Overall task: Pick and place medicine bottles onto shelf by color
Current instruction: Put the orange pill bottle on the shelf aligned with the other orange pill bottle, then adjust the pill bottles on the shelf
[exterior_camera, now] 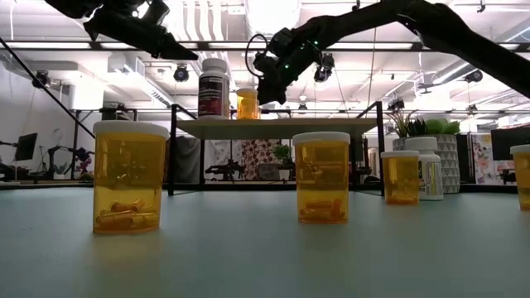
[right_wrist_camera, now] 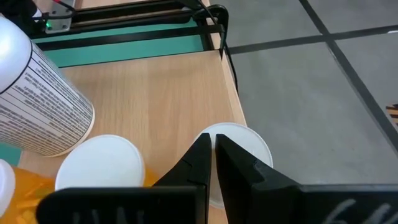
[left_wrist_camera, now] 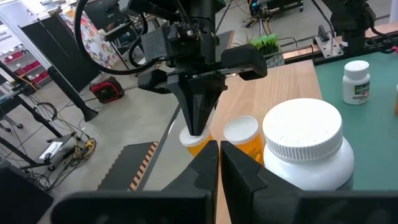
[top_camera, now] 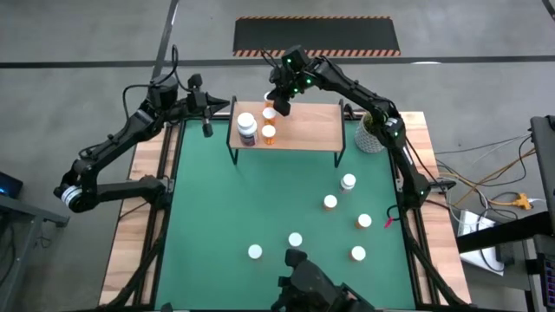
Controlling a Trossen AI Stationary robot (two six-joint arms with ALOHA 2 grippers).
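The light-wood shelf (top_camera: 299, 126) stands at the far edge of the green mat. Four bottles stand upright on its left end. They are a large white-and-dark bottle (top_camera: 247, 128), two orange bottles (top_camera: 269, 133) and a third orange bottle (top_camera: 270, 113) at the far edge. My right gripper (top_camera: 279, 104) is shut and points down over that far bottle's white cap (right_wrist_camera: 245, 148). My left gripper (top_camera: 208, 121) is shut and empty, held in the air just left of the shelf (left_wrist_camera: 219, 155). Several more bottles stand on the mat (top_camera: 330, 202). My right gripper's shut fingertips (left_wrist_camera: 196, 124) come from above, pointing down, right at the white cap (left_wrist_camera: 186, 137) of the far orange bottle. I cannot tell whether they touch it. The bottle stands upright on the shelf's far left corner.
A white pot with a green plant (top_camera: 373, 134) stands at the shelf's right end. Orange bottles (exterior_camera: 128, 178) (exterior_camera: 321, 176) and a small white bottle (top_camera: 348, 182) are scattered over the right and near parts of the mat. The right part of the shelf board (top_camera: 316, 126) is bare.
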